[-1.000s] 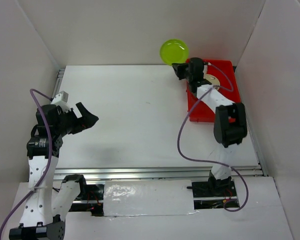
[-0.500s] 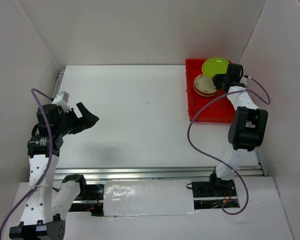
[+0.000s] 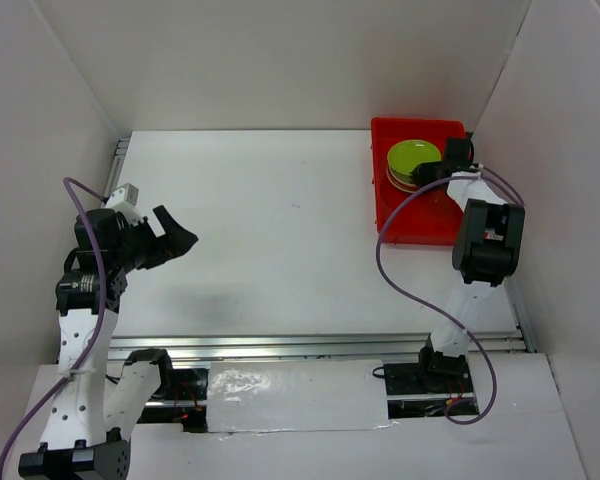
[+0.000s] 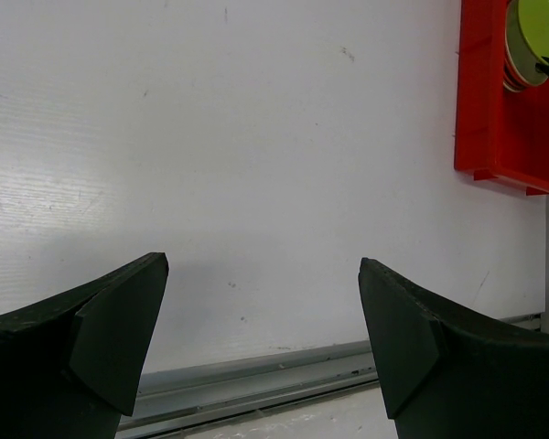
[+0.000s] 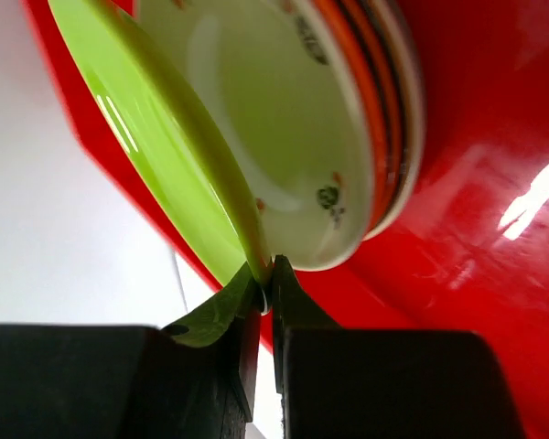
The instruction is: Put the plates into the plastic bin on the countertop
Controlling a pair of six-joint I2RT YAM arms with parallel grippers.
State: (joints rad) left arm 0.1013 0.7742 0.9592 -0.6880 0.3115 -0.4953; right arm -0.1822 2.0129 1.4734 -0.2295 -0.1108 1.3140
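Near edge first: metal rail (image 3: 280, 345) runs along the front of the bench (image 3: 280, 220). Left gripper (image 3: 170, 235) hangs above the near-left part, jaws spread wide, nothing between them; its wrist view shows only white bench (image 4: 256, 137) and the rail (image 4: 256, 375) through the gap of the gripper (image 4: 262, 265). A wide stretch of bare white bench separates it from the red bin (image 3: 420, 225), which sits in the far-right corner, close to the back and right walls (image 3: 280, 60). Bare red floor shows in the near half of the bin. A stack of plates (image 3: 400, 183) sits in the far-left part, just beside the bin's left wall. Lime green plate (image 3: 412, 158) is on top of it: round, shallow, glossy. Right gripper (image 3: 435, 170) is at its right rim, purple cable (image 3: 380, 280) looping back to the arm base. From above the plate looks flat on the stack. The right wrist view says otherwise: right gripper (image 5: 265, 274) pinches the thin rim, and the lime green plate (image 5: 156, 155) is tilted off the stack of plates (image 5: 348, 119), with a gap at the gripped side. The top of the stack is cream with small motifs, orange rims below it. Can't tell if the plate's far edge touches the stack. The left wrist view catches the bin's (image 4: 494, 119) near-left corner, part of the plates and the right gripper's tip.
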